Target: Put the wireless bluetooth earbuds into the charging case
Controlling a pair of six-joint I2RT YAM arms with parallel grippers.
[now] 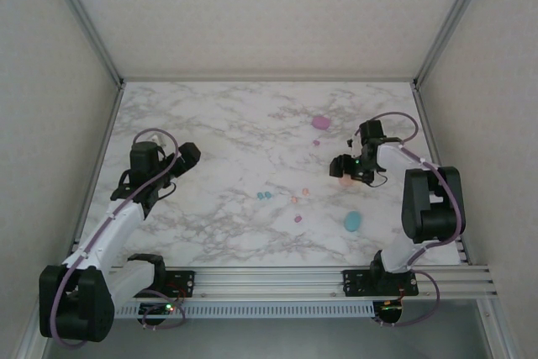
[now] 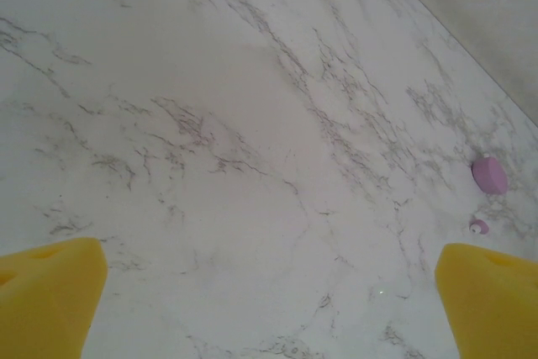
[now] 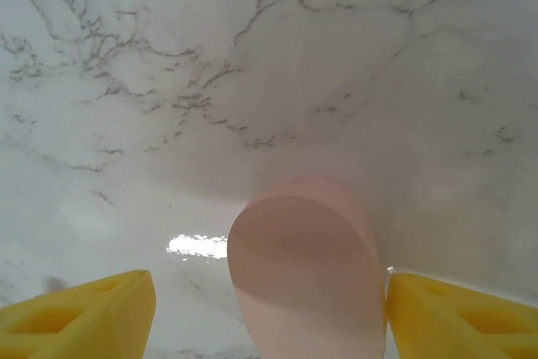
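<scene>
My left claw (image 2: 271, 292) gapes wide over the worktop (image 2: 210, 124). My right claw (image 3: 271, 313) straddles the peach case (image 3: 303, 266), half-wide, 1 pad (image 3: 454, 317) touching it, the other apart.

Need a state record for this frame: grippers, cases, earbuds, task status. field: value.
left gripper: open, over bare table, left side
right gripper: open, jaws either side of the peach case; one pad at its edge, a gap at the other
purple case: far right, purple earbud beside it
teal case: near right, untouched
teal earbuds: pair, mid-table
peach earbuds: pair, mid-table
pink earbud: alone, mid-table
status: earbuds lie loose, none gripped
</scene>
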